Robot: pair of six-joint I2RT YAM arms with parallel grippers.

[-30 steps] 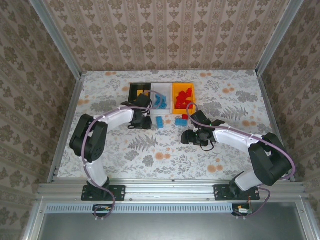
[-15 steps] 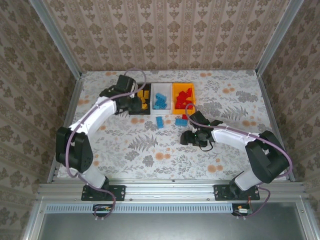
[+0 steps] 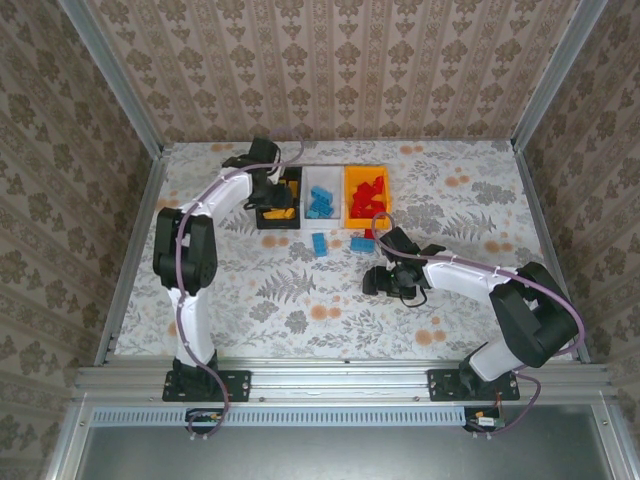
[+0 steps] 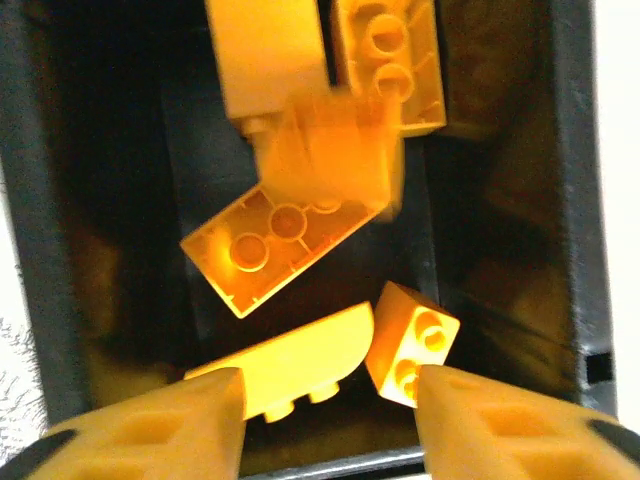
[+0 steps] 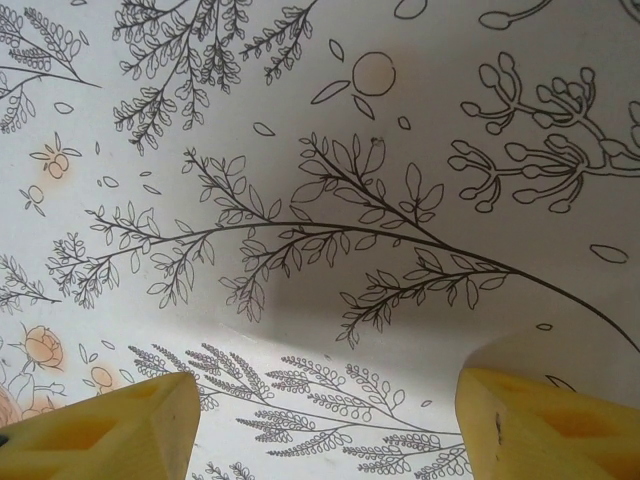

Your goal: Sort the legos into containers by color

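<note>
My left gripper point(image 3: 273, 194) hangs over the black container point(image 3: 280, 226). In the left wrist view its jaws point(image 4: 330, 405) stand open with nothing between them. Below them several orange-yellow legos lie in the black container point(image 4: 40, 250): an upturned brick point(image 4: 285, 240), a curved piece point(image 4: 290, 362) and a small brick point(image 4: 415, 340). One more brick point(image 4: 330, 150) is motion-blurred. The white container point(image 3: 322, 177) holds blue legos point(image 3: 320, 204), and the orange container point(image 3: 367, 169) holds red legos point(image 3: 368, 192). My right gripper point(image 3: 370, 278) point(image 5: 325, 425) is open above bare tablecloth.
Two blue legos point(image 3: 318, 244) point(image 3: 360, 243) and a red lego point(image 3: 370, 234) lie on the floral tablecloth just in front of the containers, between the two arms. Patterned walls and a metal frame enclose the table on three sides.
My left arm swung from the table in front of the containers to above the black one, and its jaws opened. The right arm barely moved.
</note>
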